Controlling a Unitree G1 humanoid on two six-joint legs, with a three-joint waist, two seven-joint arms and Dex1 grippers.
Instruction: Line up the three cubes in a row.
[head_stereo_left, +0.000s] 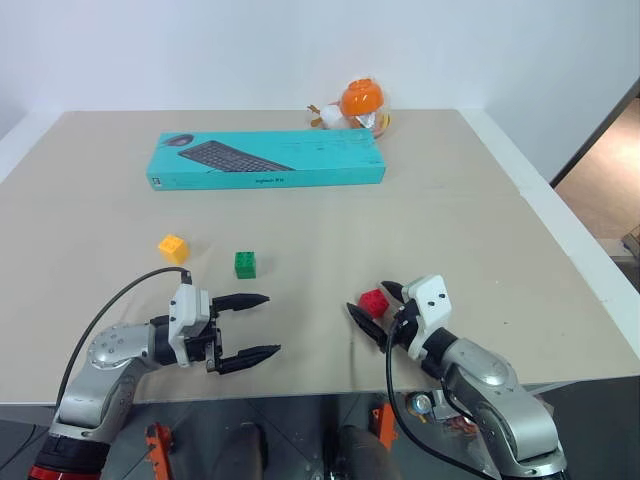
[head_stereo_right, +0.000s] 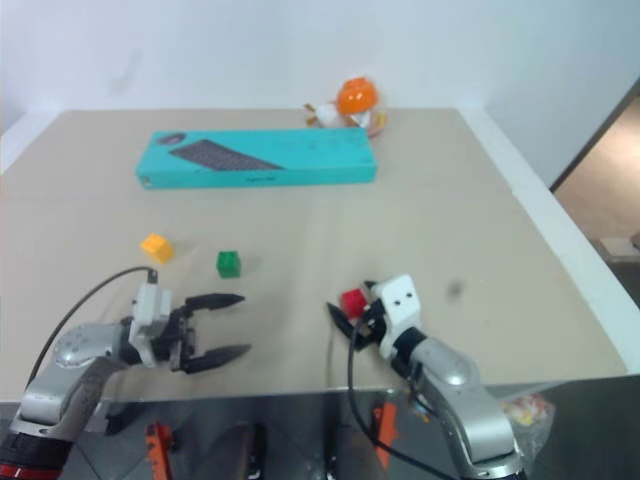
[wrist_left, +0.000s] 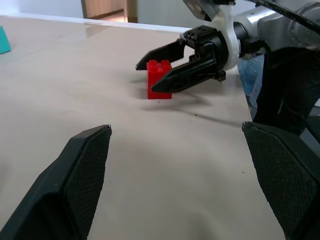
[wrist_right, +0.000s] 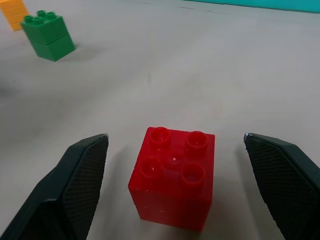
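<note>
Three studded cubes rest on the beige table (head_stereo_left: 450, 230). The yellow cube (head_stereo_left: 173, 248) lies at the left, the green cube (head_stereo_left: 245, 264) just right of it. The red cube (head_stereo_left: 374, 302) stands further right and nearer the front edge. My right gripper (head_stereo_left: 373, 307) is open around the red cube (wrist_right: 173, 177), one finger on each side, with clear gaps between fingers and cube. My left gripper (head_stereo_left: 256, 326) is open and empty, pointing right, a little in front of the green cube. The left wrist view looks across at the red cube (wrist_left: 159, 79) between the right gripper's fingers.
A long teal keyboard box (head_stereo_left: 267, 159) lies across the far half of the table. An orange-and-white round toy (head_stereo_left: 358, 103) sits behind its right end. The table's front edge runs just under both grippers, and its right edge drops to the floor.
</note>
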